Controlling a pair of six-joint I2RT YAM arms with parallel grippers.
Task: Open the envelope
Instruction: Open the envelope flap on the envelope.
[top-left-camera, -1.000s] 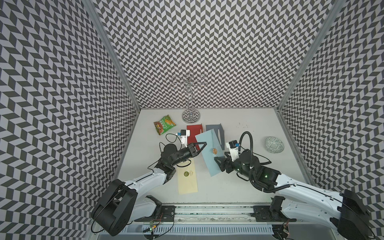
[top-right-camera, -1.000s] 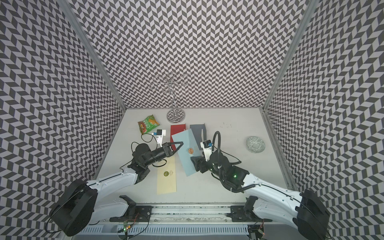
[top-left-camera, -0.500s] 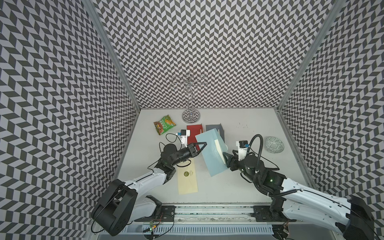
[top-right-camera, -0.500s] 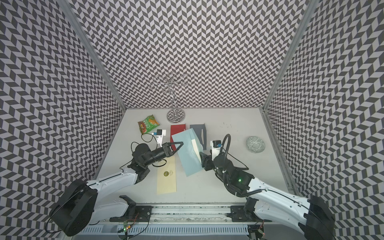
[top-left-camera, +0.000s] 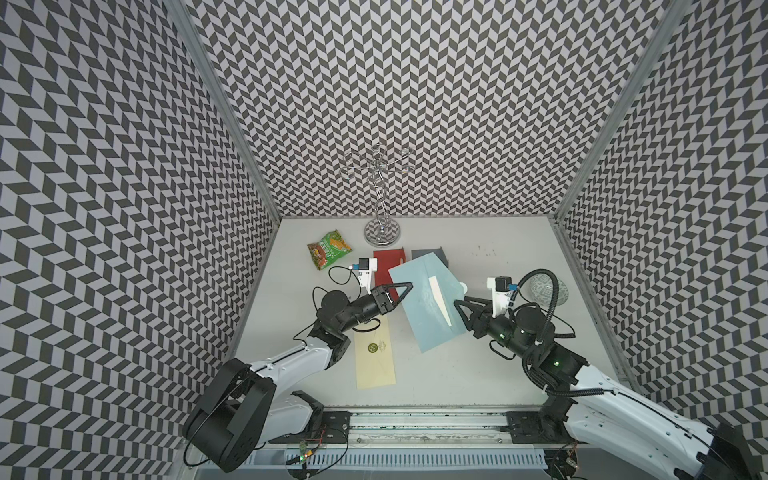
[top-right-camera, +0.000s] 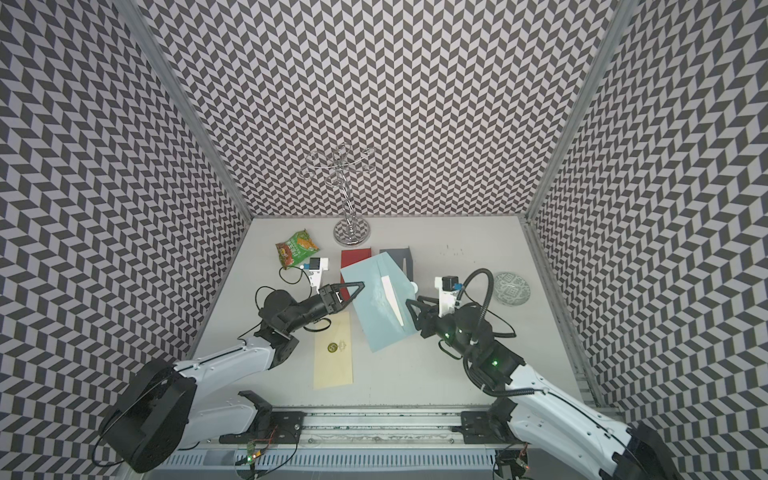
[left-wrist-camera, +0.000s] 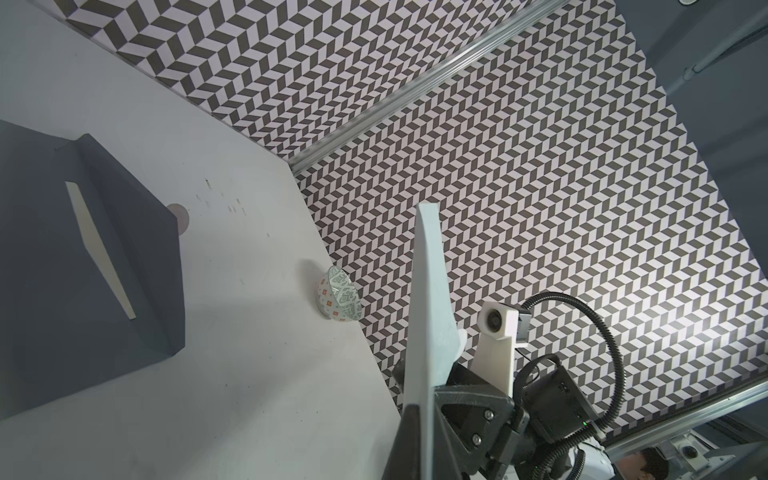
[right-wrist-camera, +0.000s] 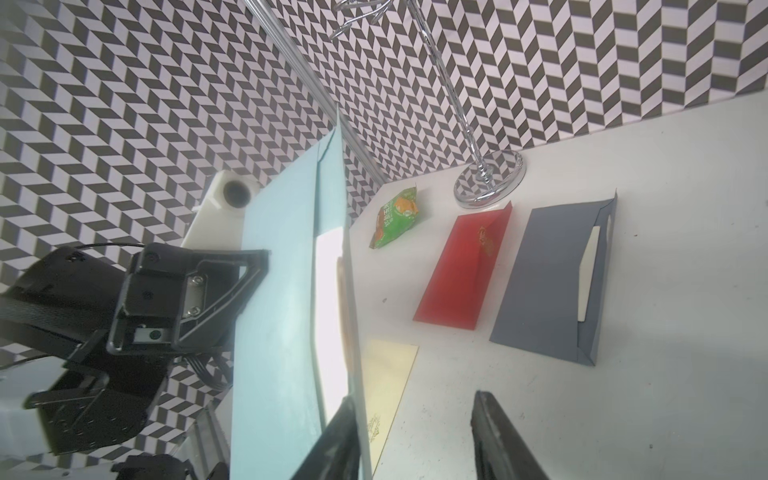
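A light blue envelope (top-left-camera: 419, 307) (top-right-camera: 374, 311) is held tilted above the middle of the table. My left gripper (top-left-camera: 405, 286) (top-right-camera: 360, 285) (left-wrist-camera: 420, 409) is shut on its left edge. The envelope's flap (top-left-camera: 451, 286) (right-wrist-camera: 348, 291) stands lifted off the body, and a white card (top-left-camera: 438, 299) (right-wrist-camera: 328, 299) shows in the gap. My right gripper (top-left-camera: 457, 305) (top-right-camera: 409, 305) (right-wrist-camera: 413, 397) is at the flap side with its jaws open. One finger (right-wrist-camera: 340, 436) lies against the flap, while the second finger stands clear of it.
A cream envelope (top-left-camera: 374, 357) lies flat under the left arm. A red envelope (top-left-camera: 388, 259) and a grey envelope (top-left-camera: 430, 254) lie behind the blue one. A green snack packet (top-left-camera: 328, 249), a chrome stand (top-left-camera: 381, 235) and a patterned bowl (top-left-camera: 544, 286) stand further out.
The right gripper has shifted to the right along the envelope and the flap has lifted away, baring the white card. Its jaws have narrowed. The left gripper has kept its hold.
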